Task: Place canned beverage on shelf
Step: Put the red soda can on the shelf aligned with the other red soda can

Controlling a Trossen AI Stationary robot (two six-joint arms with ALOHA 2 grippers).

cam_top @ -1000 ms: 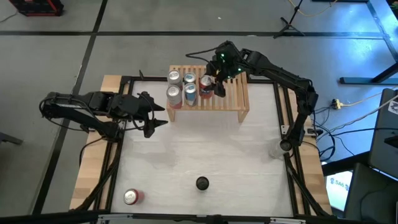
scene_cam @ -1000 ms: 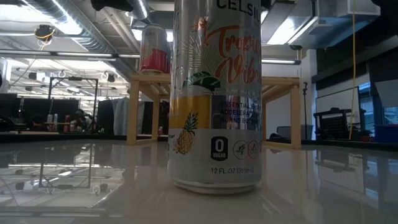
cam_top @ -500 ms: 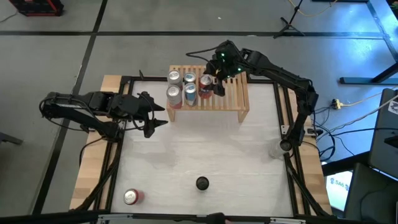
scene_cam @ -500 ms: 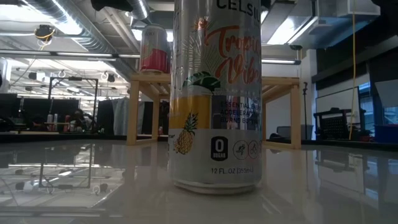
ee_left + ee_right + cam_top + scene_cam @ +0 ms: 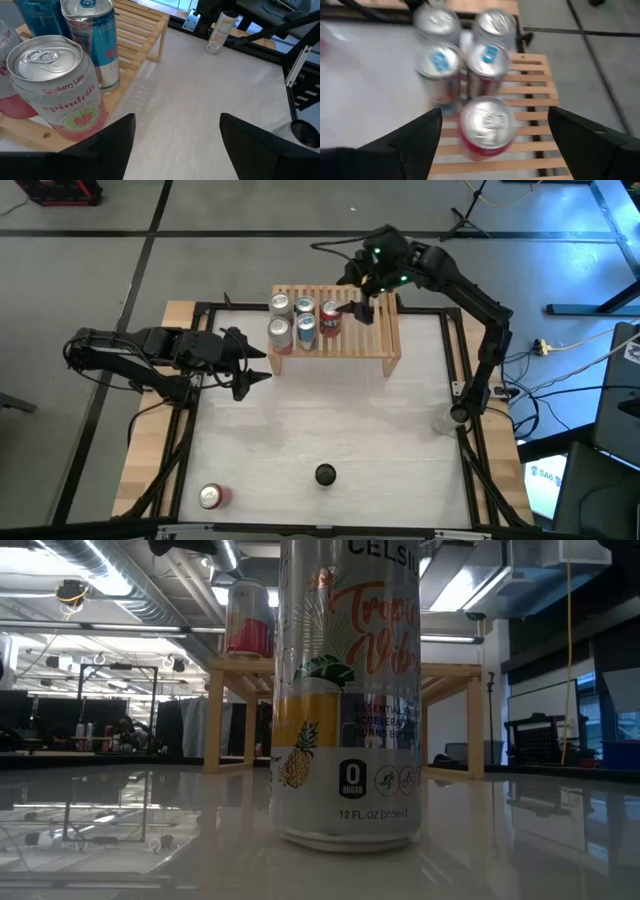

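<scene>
On the left side of the bench (image 5: 330,420) the left gripper (image 5: 252,366) waits with its jaws open, just beside the shelf (image 5: 372,340). Five cans stand upright on the left half of the shelf: four silver ones in a square, and a red can (image 5: 331,318) to their right. Above the shelf, near the red can but apart from it, hangs the right gripper (image 5: 360,308), jaws spread wide and empty.

Bright, even overhead light; glossy glare on the table (image 5: 120,830); motion blur in the right wrist view.
</scene>
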